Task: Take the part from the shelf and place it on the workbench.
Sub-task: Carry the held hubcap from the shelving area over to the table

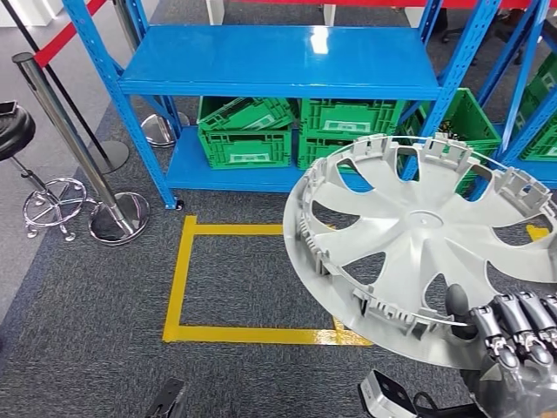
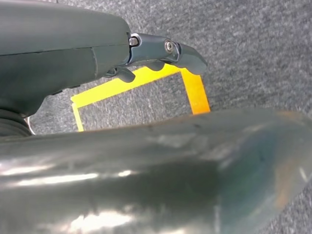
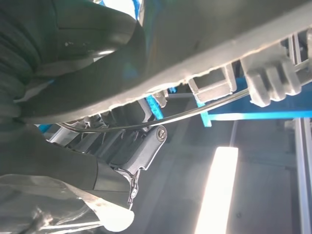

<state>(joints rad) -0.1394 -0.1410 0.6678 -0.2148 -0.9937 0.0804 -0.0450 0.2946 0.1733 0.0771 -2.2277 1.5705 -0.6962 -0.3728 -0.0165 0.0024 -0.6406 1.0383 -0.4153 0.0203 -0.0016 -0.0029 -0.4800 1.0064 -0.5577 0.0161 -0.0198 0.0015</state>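
- head view: my right hand (image 1: 519, 344) comes in at the lower right corner, its dark fingers (image 1: 526, 326) curled over the near rim of the part (image 1: 420, 235), a silver wheel cover with curved spokes and clips round its edge. i am grasping it, thumb against the inside face, and it hangs tilted in the air over the grey carpet.
- head view: beyond the wheel cover stands the blue shelf (image 1: 282, 61), its upper board bare and glossy. green crates (image 1: 246, 131) sit on its lowest board. a yellow tape rectangle (image 1: 180, 279) marks the carpet in front of the shelf, partly behind the cover. a chrome barrier post (image 1: 78, 148) and a black stool (image 1: 16, 131) stand toward the left edge.
- left wrist view: my left hand (image 2: 147, 53) hangs over the carpet and the yellow tape, fingers stretched out and apart, grasping nothing.
- right wrist view: my fingers (image 3: 143, 146) are clamped against the cover's rim, beside its retaining wire (image 3: 221, 105) and clips.
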